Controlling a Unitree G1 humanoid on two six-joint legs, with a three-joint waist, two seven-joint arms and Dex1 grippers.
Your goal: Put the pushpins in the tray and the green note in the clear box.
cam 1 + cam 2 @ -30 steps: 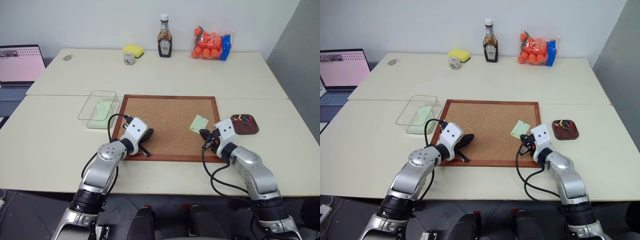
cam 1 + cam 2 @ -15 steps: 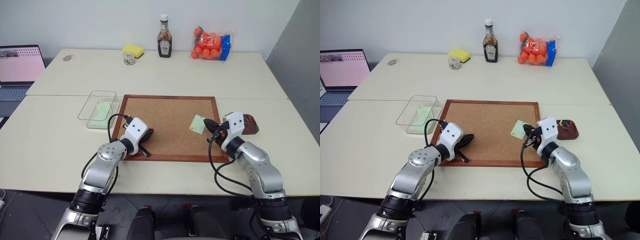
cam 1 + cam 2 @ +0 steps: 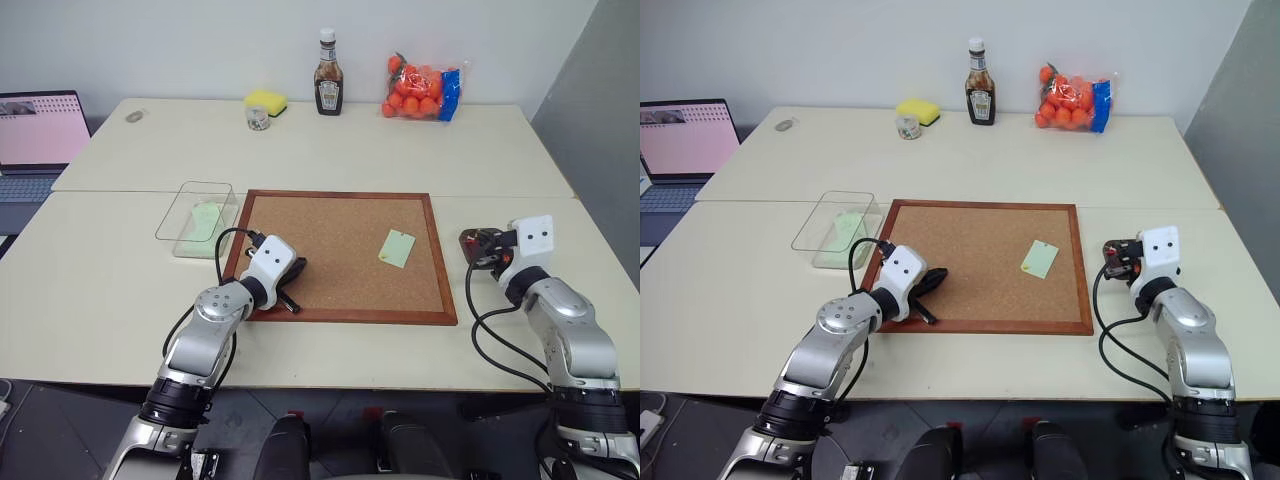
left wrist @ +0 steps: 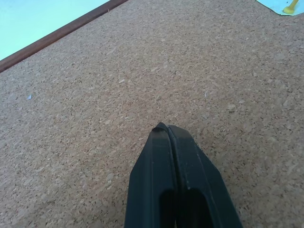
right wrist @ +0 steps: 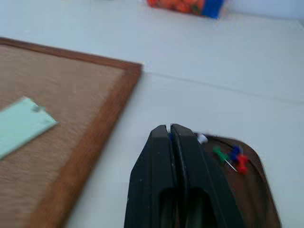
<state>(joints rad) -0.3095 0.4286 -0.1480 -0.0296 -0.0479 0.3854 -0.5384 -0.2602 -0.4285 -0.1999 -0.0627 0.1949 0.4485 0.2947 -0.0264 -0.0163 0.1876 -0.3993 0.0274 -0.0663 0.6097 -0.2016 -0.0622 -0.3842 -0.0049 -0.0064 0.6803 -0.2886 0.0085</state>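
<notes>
The green note [image 3: 397,247] lies flat on the right part of the corkboard [image 3: 330,230], with a yellow pushpin [image 4: 288,7] at its lower left corner. The clear box [image 3: 197,217] stands left of the board, a pale green paper inside it. My left gripper [image 3: 298,268] rests shut on the cork near the board's lower left. My right gripper [image 5: 169,128] is shut and hovers over the near left edge of the small brown tray [image 5: 261,190], where green, blue and red pushpins [image 5: 231,156] lie. Whether a pin sits between its tips, I cannot tell.
Along the table's far edge stand a sauce bottle [image 3: 328,88], a yellow sponge [image 3: 267,101], a small jar [image 3: 258,117] and a bag of oranges [image 3: 420,90]. An open laptop [image 3: 40,130] sits at the far left.
My right gripper has swung to the right, from beside the green note on the corkboard to over the tray. The note stays on the board. The left arm has kept still.
</notes>
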